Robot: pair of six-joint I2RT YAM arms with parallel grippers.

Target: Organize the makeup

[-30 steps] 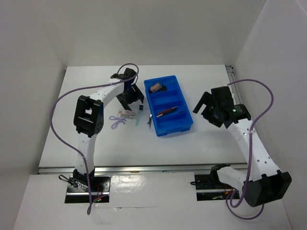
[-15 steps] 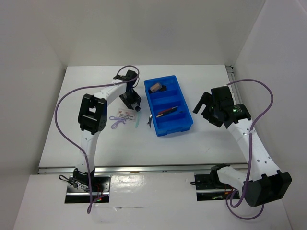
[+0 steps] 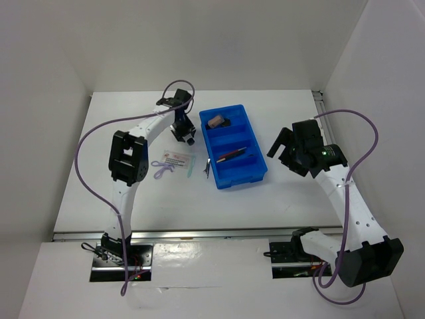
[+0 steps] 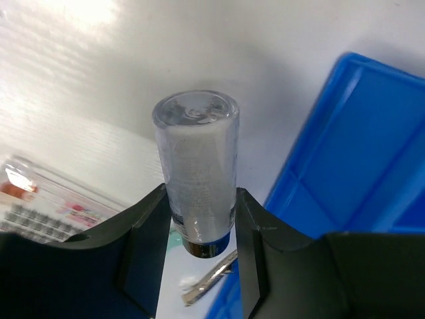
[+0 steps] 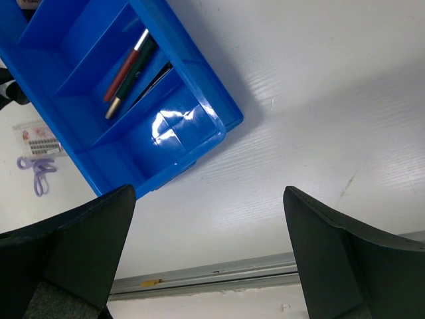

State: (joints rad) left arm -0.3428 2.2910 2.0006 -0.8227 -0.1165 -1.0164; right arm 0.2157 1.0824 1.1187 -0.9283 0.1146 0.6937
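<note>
1. Top view: the left gripper (image 3: 184,131) is seen just left of the tray (image 3: 243,182), clamped on something small.
2. Left wrist view: a clear vial (image 4: 197,159) is gripped between both fingers. Transfer is judged in hand; carriage over a compartment is required.
3. Right wrist view: the right gripper (image 5: 209,252) is spread wide and empty. Pencils (image 5: 129,63) are lodged in the tray.

There is one blue tray (image 3: 242,173) with four compartments, one tan bottle (image 3: 216,121) and two thin pencils (image 5: 126,66). One clear vial (image 4: 197,166), one white packet (image 3: 176,159), one lilac loop (image 3: 161,167), one teal stick and one small silvery piece (image 3: 207,168) are also there.
</note>
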